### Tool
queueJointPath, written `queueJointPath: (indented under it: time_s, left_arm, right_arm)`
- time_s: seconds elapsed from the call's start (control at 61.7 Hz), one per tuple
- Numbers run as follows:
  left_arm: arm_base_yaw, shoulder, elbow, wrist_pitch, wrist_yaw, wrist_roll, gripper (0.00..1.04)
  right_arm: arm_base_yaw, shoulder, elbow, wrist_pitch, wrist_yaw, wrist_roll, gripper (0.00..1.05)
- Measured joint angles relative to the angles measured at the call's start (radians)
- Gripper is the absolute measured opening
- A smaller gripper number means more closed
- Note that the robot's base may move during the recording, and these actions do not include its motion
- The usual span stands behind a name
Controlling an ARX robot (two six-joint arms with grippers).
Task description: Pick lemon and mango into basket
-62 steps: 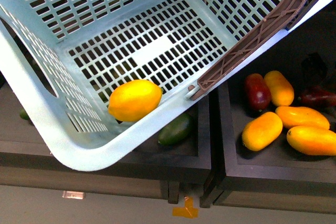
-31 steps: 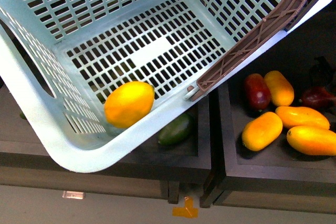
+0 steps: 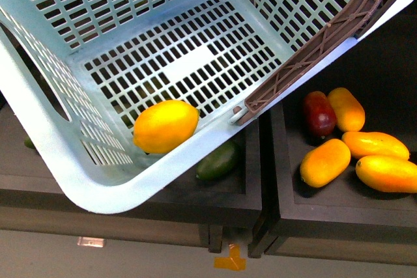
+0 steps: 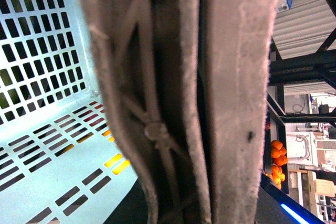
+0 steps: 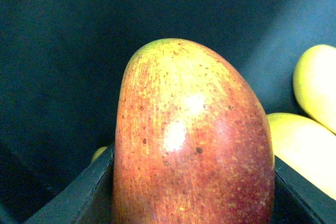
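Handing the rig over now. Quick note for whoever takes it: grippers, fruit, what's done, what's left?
Grip: the right gripper is shut on the mango, with a finger on each side. It is outside the front view, so its position relative to the basket is unknown. The left gripper is not visible; the brown handle fills its camera, so it probably holds that.
Place: the lemon lies in the tilted basket, at its low corner.
Done: lemon. Left: mango into the basket.

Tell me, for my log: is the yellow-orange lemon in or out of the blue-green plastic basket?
In: the yellow-orange lemon lies on the slotted floor of the blue-green plastic basket.
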Motion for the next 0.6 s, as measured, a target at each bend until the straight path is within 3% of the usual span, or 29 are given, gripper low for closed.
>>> queueJointPath:
  time_s: [0.113, 0.276, 0.422, 0.6]
  left_arm:
    - [0.000, 0.000, 0.000, 0.000, 0.000, 0.000, 0.17]
    - [0.000, 0.000, 0.000, 0.000, 0.002, 0.000, 0.17]
    - [0.000, 0.000, 0.000, 0.000, 0.002, 0.000, 0.17]
    - [0.000, 0.000, 0.000, 0.000, 0.001, 0.000, 0.17]
  right_arm:
    - [-0.027, -0.282, -0.162, 0.002, -0.045, 0.003, 0.62]
    - [-0.002, -0.538, -0.270, -0.034, -0.063, 0.039, 0.62]
    - [0.078, -0.714, -0.322, -0.046, -0.054, 0.087, 0.62]
    - [0.241, -0.809, -0.311, -0.050, 0.014, 0.123, 0.62]
